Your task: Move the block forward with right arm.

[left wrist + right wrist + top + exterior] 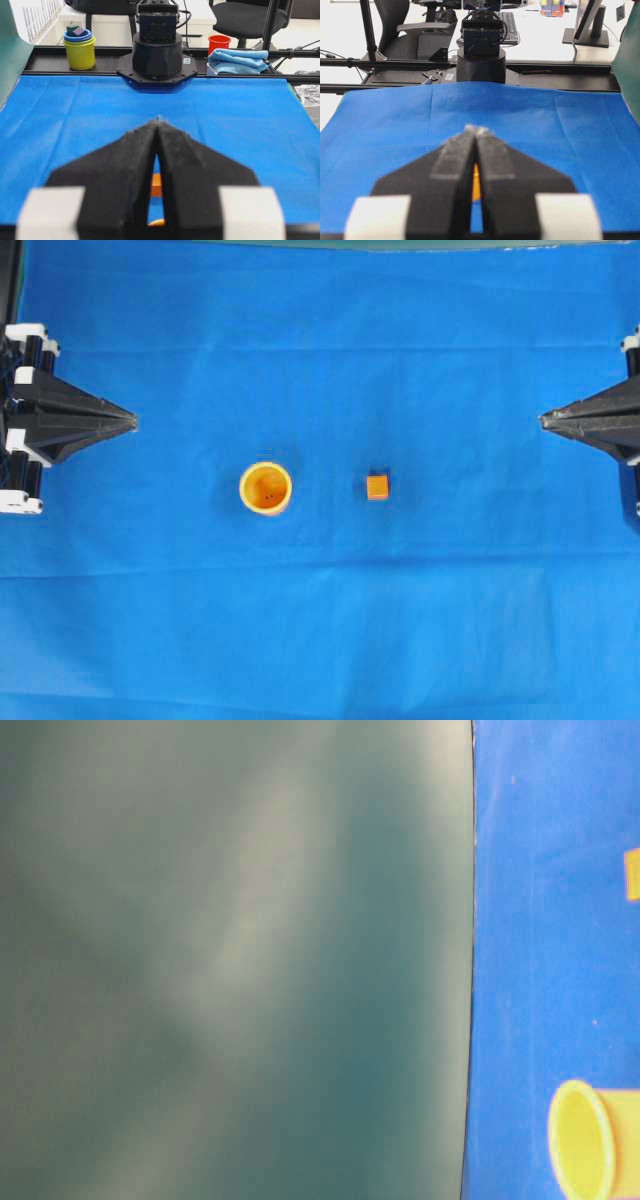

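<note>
The block (pixel 377 486) sits just right of the cup (pixel 265 487) on the blue cloth (pixel 320 640), untouched. The right gripper (pixel 543 420) rests well right of the cup, its fingers pressed together and holding nothing; the left gripper (pixel 133 421) is the same. To do the step well, the right gripper should part its fingers, centre over the block, then descend squarely. Count: one block, one cup, two grippers.

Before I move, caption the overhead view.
Orange block beside the cup on blue cloth, both arms parked at the edges.
</note>
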You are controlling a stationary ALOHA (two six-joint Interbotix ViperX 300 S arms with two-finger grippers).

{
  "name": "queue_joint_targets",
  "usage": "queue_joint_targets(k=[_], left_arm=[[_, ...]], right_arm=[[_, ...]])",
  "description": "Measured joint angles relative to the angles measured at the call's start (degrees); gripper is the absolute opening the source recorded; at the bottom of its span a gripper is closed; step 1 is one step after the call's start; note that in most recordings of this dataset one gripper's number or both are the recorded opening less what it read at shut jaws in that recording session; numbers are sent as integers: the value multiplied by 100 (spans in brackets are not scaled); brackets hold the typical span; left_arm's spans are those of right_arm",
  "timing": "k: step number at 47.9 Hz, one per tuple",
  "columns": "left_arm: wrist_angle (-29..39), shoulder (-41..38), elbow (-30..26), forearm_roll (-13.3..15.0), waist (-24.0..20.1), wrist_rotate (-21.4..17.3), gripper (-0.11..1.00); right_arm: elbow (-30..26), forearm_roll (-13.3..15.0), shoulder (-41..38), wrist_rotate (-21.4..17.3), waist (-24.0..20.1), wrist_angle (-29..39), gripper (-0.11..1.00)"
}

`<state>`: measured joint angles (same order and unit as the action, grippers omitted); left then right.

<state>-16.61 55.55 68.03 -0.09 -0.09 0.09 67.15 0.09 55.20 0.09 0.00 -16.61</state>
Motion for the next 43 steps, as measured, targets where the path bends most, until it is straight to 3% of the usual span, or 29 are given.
queue_joint_targets(k=[7, 19, 43], left_arm=[[369, -9, -167, -18, 9, 53, 0], [668, 0, -264, -26, 9, 70, 0], [668, 0, -325, -35, 9, 62, 0]], right_arm=[[-158, 0, -26, -97, -26, 343, 0], [-905, 0, -387, -132, -26, 1969, 0], [-2197, -9, -1529, -589, 35, 3419, 0]])
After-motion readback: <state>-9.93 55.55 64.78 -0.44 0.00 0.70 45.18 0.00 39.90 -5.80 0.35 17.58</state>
